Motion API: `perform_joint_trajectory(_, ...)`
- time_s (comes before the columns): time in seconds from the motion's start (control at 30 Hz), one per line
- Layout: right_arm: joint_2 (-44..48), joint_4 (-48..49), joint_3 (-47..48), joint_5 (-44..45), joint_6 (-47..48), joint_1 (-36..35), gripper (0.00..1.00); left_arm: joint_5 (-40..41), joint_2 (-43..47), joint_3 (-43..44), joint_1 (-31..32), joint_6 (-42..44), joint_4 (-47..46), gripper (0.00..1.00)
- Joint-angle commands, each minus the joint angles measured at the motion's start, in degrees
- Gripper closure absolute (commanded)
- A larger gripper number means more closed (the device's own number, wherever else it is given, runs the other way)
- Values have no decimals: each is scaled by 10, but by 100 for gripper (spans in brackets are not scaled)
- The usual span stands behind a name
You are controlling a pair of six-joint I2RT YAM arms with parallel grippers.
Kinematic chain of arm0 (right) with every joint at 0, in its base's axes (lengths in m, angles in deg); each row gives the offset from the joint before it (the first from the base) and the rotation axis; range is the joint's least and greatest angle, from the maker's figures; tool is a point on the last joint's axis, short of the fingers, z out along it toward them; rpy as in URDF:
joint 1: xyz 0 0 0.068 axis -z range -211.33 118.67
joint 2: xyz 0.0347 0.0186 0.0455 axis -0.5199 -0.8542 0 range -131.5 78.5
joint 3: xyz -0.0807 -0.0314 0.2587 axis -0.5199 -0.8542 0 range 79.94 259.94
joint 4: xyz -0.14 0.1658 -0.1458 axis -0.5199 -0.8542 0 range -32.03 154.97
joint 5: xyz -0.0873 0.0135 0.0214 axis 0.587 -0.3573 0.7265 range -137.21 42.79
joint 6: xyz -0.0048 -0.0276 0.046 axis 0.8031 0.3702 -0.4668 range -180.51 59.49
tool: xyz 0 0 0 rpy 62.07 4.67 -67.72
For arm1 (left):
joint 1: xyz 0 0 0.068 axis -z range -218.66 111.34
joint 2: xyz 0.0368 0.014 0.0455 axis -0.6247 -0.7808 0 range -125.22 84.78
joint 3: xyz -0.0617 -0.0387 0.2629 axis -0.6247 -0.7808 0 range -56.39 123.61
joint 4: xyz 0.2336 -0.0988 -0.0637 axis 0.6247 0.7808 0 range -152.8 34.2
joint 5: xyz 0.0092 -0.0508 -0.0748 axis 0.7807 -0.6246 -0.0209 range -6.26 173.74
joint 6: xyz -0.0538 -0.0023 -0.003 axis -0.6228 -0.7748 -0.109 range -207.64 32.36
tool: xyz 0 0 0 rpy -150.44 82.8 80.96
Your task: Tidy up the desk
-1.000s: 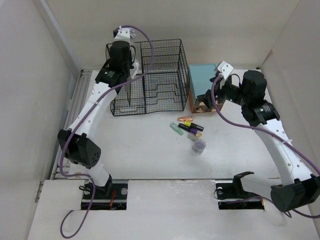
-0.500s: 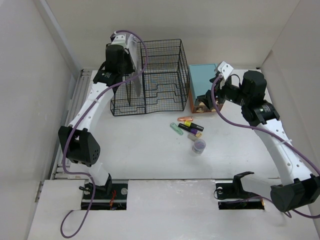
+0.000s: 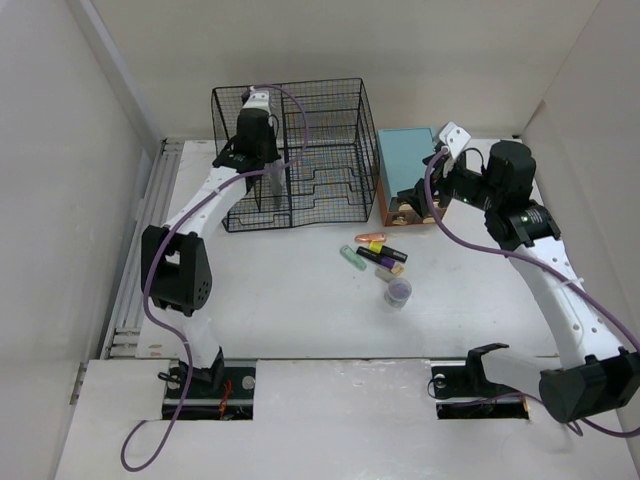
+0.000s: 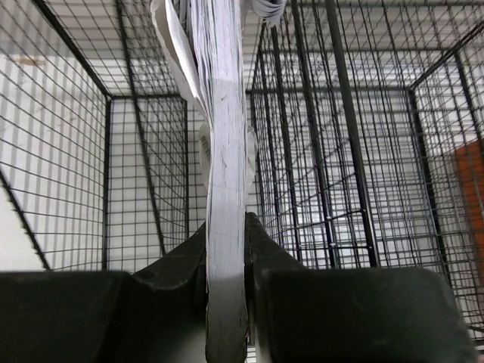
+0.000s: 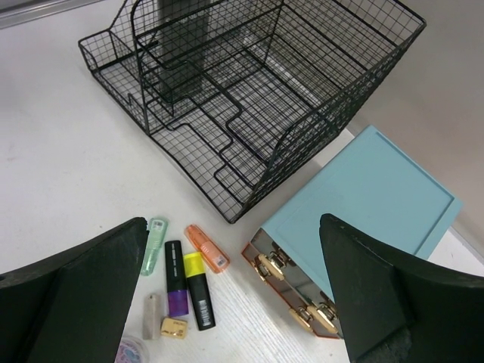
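Observation:
The white desk (image 3: 280,300) carries a black wire rack (image 3: 320,150) at the back. My left gripper (image 3: 256,152) reaches into the rack's left compartment and is shut on a thin white stack of paper (image 4: 223,151), which stands on edge between its fingers (image 4: 261,242). Mesh walls surround it in the left wrist view. My right gripper (image 3: 420,195) hangs open and holds nothing, above the front of a teal box (image 5: 363,197). Below it lie an orange highlighter (image 5: 206,247), a green one (image 5: 153,244), a purple one (image 5: 175,287) and a yellow one (image 5: 197,291).
The teal box (image 3: 405,160) has wooden drawers with brass pulls and stands right of the rack (image 5: 249,83). A small round jar (image 3: 398,292) and a small gold eraser (image 5: 173,327) sit by the highlighters (image 3: 371,250). White walls close in the desk on the left, back and right.
My left arm has swung right from above the rack's left part and lowered the paper into the left compartment. The right arm has not moved.

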Motion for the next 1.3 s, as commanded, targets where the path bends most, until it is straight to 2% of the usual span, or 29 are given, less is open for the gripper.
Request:
perform_joint_trajectory(0.0, -2, 33, -2, -21, -7, 2, 0, 26, 28, 23, 10, 15, -114, 100)
perform_joint_trajectory(0.27, -12, 33, -2, -21, -7, 2, 0, 15, 16, 28, 10, 15, -85, 100)
perform_joint_trajectory(0.3, -12, 33, -2, -21, -7, 2, 0, 15, 16, 21, 10, 15, -85, 90)
perform_joint_trajectory(0.33, -12, 33, -2, -21, -7, 2, 0, 15, 16, 13, 10, 9, -85, 58)
perform_joint_trajectory(0.37, -12, 33, -2, -21, -7, 2, 0, 15, 22, -5, 10, 9, -101, 45)
perform_joint_trajectory(0.43, -12, 28, -2, -21, -7, 7, 0, 21, 30, -12, 10, 9, -108, 29)
perform_joint_trajectory(0.53, -12, 28, -2, -28, -7, 13, 0, 21, 51, -18, 10, 9, -108, 20)
perform_joint_trajectory(0.67, -12, 28, 3, -21, -7, 20, 0, 27, 95, -11, 15, 4, -108, 22)
perform_joint_trajectory(0.7, -12, 28, 3, -14, -7, 20, 0, 27, 106, -4, 15, -2, -102, 25)
perform_joint_trajectory(0.73, -12, 28, 3, -6, -7, 27, 0, 35, 131, -4, 15, -2, -96, 32)
perform_joint_trajectory(0.77, -12, 28, 3, 14, -7, 27, 0, 41, 145, -4, 15, -11, -96, 69)
perform_joint_trajectory(0.8, -12, 28, 3, 32, -7, 27, 2, 47, 160, -4, 15, -24, -87, 93)
perform_joint_trajectory(0.83, -6, 28, 3, 51, -7, 27, 24, 52, 195, -16, 15, -32, -81, 100)
perform_joint_trajectory(0.87, -6, 28, 3, 85, -7, 27, 45, 52, 216, -25, 15, -39, -76, 100)
perform_joint_trajectory(0.9, 0, 28, -5, 104, -7, 27, 70, 41, 239, -37, 15, -49, -76, 100)
perform_joint_trajectory(0.93, 0, 28, -19, 125, -16, 27, 100, 30, 290, -52, 15, -67, -71, 100)
perform_joint_trajectory(1.0, 6, 17, -30, 154, -16, 32, 100, -18, 345, -112, 15, -89, -71, 99)
perform_joint_trajectory(1.03, 6, 8, -30, 160, -23, 32, 100, -43, 372, -139, 20, -97, -71, 61)
perform_joint_trajectory(1.07, -8, -2, -43, 160, -30, 32, 64, -70, 423, -194, 20, -106, -86, 43)
perform_joint_trajectory(1.1, -16, -10, -49, 152, -35, 39, 44, -118, 445, -221, 20, -130, -87, 31)
perform_joint_trajectory(1.17, -36, -22, -70, 130, -61, 51, 25, -183, 490, -266, 20, -148, -79, 20)
perform_joint_trajectory(1.2, -62, -29, -77, 102, -71, 57, 22, -228, 502, -310, 20, -173, -79, 18)
perform_joint_trajectory(1.27, -89, -29, -88, 86, -93, 68, 27, -280, 528, -368, 26, -194, -108, 21)
